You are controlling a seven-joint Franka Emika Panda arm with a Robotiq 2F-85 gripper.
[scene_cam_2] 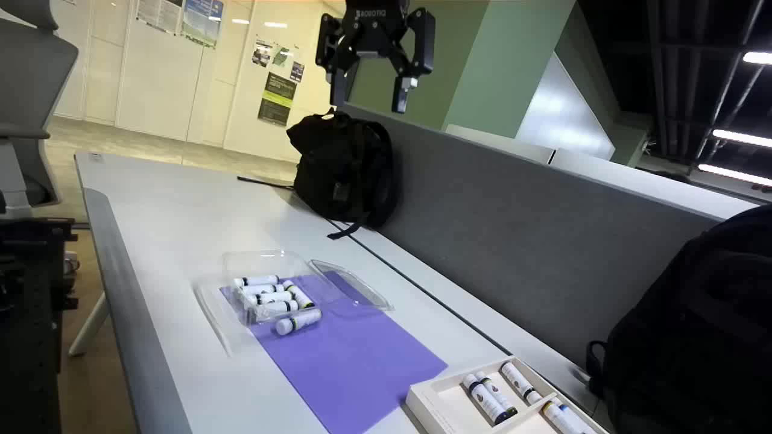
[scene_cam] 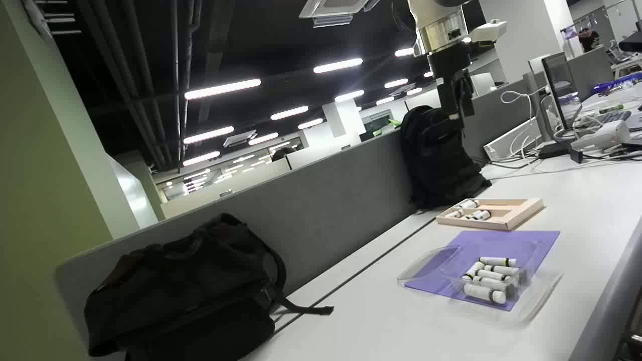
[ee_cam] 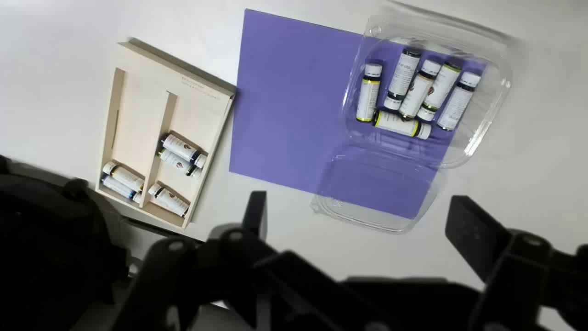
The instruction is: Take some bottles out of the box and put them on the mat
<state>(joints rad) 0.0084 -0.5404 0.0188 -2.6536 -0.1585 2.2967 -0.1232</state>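
The clear plastic box (ee_cam: 480,131) stands open on one end of the purple mat (ee_cam: 289,96); its lid (ee_cam: 381,188) lies folded out beside it. Several white-labelled bottles (ee_cam: 415,94) lie on their sides within the box outline. The box (scene_cam_2: 265,256), mat (scene_cam_2: 362,374) and bottles (scene_cam_2: 298,322) also show in an exterior view. In another exterior view the bottles (scene_cam: 484,293) and mat (scene_cam: 539,240) lie far below my gripper (scene_cam: 460,113). My gripper shows wide open and empty in the wrist view (ee_cam: 359,209) and high above the table in an exterior view (scene_cam_2: 368,99).
A light-wood tray (ee_cam: 183,73) with several bottles stands beside the mat's other end. Black backpacks (scene_cam: 185,296) (scene_cam: 441,160) lean against the grey partition (scene_cam: 341,205). A monitor (scene_cam: 559,90) and cables stand further along the table.
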